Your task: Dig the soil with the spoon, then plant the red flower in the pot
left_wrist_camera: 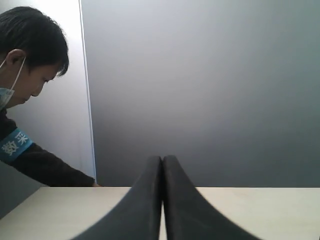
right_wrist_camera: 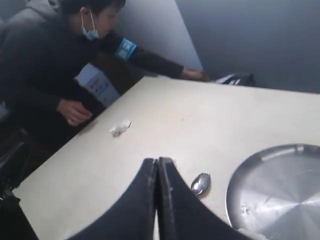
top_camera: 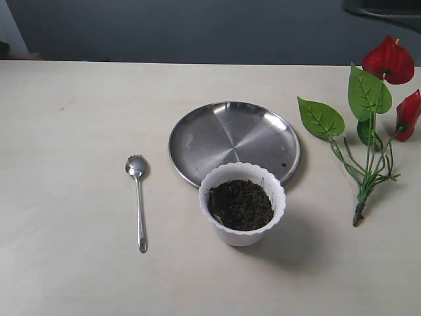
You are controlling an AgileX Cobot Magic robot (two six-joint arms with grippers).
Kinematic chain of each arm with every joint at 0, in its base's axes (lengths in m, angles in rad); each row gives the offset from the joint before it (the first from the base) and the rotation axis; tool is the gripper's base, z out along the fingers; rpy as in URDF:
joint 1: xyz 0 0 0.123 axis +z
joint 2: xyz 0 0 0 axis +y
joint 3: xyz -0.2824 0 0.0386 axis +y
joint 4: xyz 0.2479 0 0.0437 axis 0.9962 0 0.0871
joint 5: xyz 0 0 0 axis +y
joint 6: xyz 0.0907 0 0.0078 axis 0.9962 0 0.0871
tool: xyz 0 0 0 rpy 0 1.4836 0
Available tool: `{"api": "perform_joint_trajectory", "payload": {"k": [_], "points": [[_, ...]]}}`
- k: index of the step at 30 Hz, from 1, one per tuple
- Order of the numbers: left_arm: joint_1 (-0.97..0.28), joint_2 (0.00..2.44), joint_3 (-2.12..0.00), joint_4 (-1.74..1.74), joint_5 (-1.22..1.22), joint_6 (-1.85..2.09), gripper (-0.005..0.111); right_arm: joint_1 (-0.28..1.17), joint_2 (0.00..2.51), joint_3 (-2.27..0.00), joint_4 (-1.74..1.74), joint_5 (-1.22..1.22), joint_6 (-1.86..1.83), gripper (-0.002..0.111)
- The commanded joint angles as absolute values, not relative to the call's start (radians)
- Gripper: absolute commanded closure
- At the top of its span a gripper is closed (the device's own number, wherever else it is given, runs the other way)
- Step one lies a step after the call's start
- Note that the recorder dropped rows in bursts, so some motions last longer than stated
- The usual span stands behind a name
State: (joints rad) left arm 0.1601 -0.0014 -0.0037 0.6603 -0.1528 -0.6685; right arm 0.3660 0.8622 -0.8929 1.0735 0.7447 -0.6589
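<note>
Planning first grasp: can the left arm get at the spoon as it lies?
Probably yes. The spoon lies alone on bare table, left of the pot, nothing over it. Left tool is shut.

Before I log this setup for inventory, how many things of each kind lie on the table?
Spoon: 1
Steel plate: 1
White pot with soil: 1
Red flower sprig: 1
Crumpled scrap: 1
Total: 5
</note>
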Motion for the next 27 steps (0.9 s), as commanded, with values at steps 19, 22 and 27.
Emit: {"api": "perform_joint_trajectory", "payload": {"k": [19,22,27], "points": [[0.158,0.000,0.000,0.659,-0.157,-0.670,0.106,1.087,2.122,-1.873,0.032,0.940,0.041,0.109],[0.158,0.000,0.000,0.659,-0.157,-0.670,0.106,1.093,2.201,-1.923,0.074,0.947,0.008,0.105],[0.158,0.000,0.000,0.659,-0.157,-0.670,0.106,1.093,2.279,-1.969,0.076,0.961,0.019,0.072]]}}
